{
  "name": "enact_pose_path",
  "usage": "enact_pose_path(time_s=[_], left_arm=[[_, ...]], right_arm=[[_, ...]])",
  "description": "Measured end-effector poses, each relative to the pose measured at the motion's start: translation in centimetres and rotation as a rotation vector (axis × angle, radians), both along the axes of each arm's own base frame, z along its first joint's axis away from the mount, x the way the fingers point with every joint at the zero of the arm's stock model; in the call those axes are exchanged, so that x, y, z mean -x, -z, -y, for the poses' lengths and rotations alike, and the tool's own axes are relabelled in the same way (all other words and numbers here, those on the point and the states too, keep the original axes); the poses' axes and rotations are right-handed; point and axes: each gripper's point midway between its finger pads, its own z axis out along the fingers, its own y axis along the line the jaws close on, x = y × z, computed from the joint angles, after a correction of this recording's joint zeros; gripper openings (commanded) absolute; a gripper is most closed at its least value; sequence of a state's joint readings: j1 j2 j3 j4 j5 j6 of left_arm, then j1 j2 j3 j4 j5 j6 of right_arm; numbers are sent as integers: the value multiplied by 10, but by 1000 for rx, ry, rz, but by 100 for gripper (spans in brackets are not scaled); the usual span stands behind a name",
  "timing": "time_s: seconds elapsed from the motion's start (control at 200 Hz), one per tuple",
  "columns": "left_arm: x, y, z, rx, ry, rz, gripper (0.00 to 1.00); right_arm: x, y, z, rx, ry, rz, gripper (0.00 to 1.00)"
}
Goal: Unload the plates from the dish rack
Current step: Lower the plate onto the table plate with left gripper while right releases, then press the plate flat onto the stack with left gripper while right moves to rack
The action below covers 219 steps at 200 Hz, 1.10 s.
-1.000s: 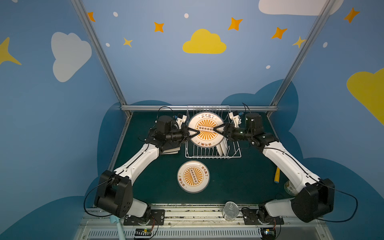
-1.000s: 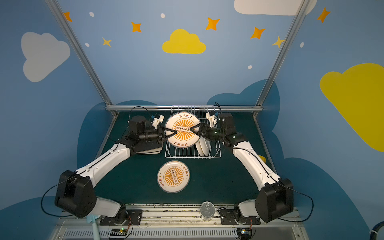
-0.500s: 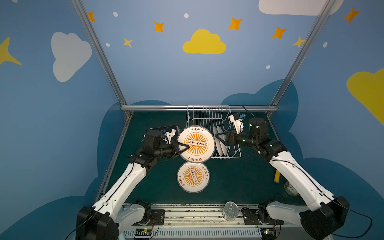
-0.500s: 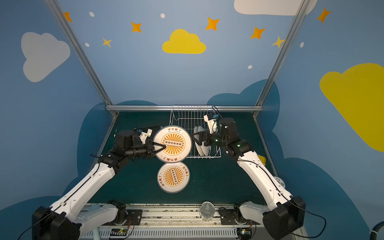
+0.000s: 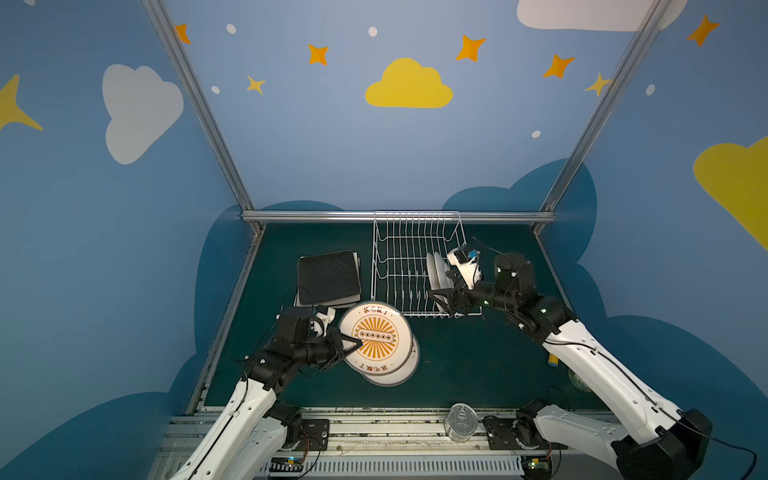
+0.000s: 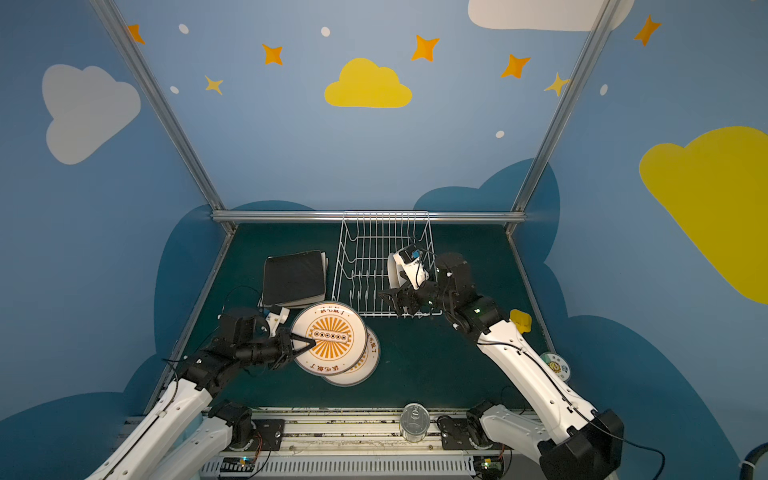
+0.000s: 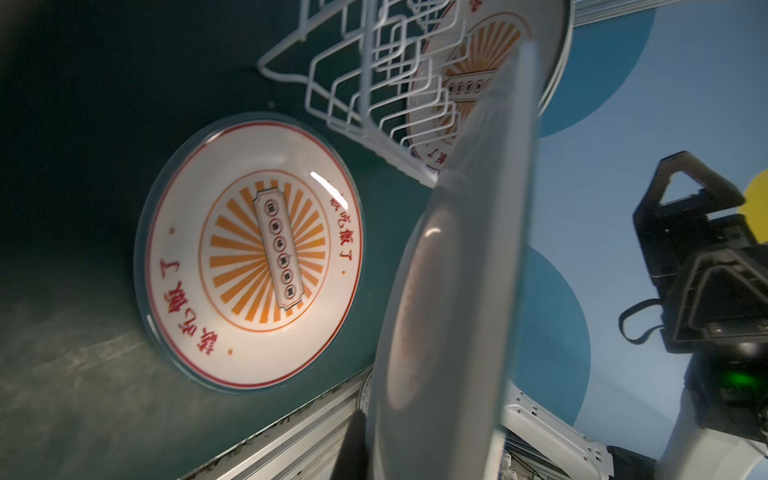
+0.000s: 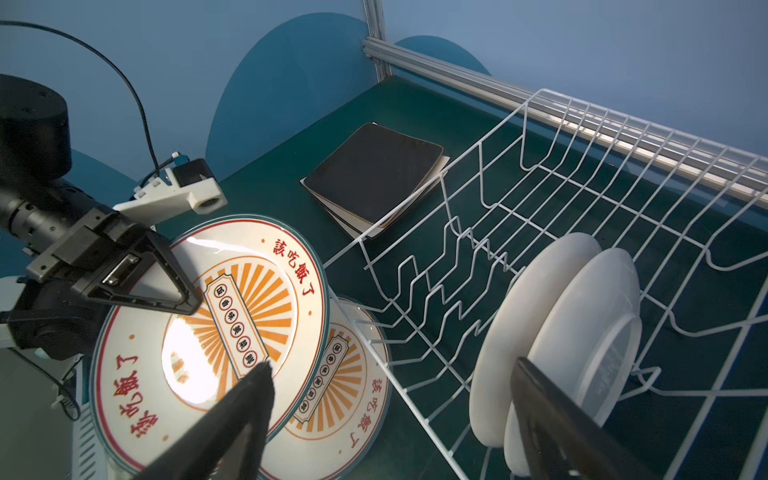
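Dark green desk (image 5: 478, 365) sits inside blue walls (image 5: 332, 145) painted with clouds and stars. Left fingers (image 5: 348, 341) are closed on the left rim of a round white plate with an orange sunburst (image 5: 376, 338) and hold it tilted above a second round sunburst plate (image 5: 395, 378), which lies flat on the desk near the middle. Right fingers (image 5: 439, 300) stand spread wide and grip nothing. They are at the near right corner of the white wire dish rack (image 5: 409, 270), just beside two round white plates (image 5: 436, 270) standing on edge in it. Left of the rack, a black square plate (image 5: 328, 276) tops a stack of cream square plates (image 8: 361, 226).
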<state>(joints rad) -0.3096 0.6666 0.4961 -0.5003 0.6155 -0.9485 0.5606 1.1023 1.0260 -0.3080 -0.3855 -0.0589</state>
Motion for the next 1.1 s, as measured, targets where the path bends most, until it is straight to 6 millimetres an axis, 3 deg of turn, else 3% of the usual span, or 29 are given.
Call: enact_pose_path(time_s=[0.375,0.671,1.096], left_arm=[[11,62,-5,-35,-36,-179,3],[-5,70,1,-32,-27,-168,3],[-9,85,1,-43,-38,-170,8]], right_arm=[[13,7,-16,38,-79,28,89],[19,20,-21,86,-125,21,89],[25,37,-27,125,-176,-14,89]])
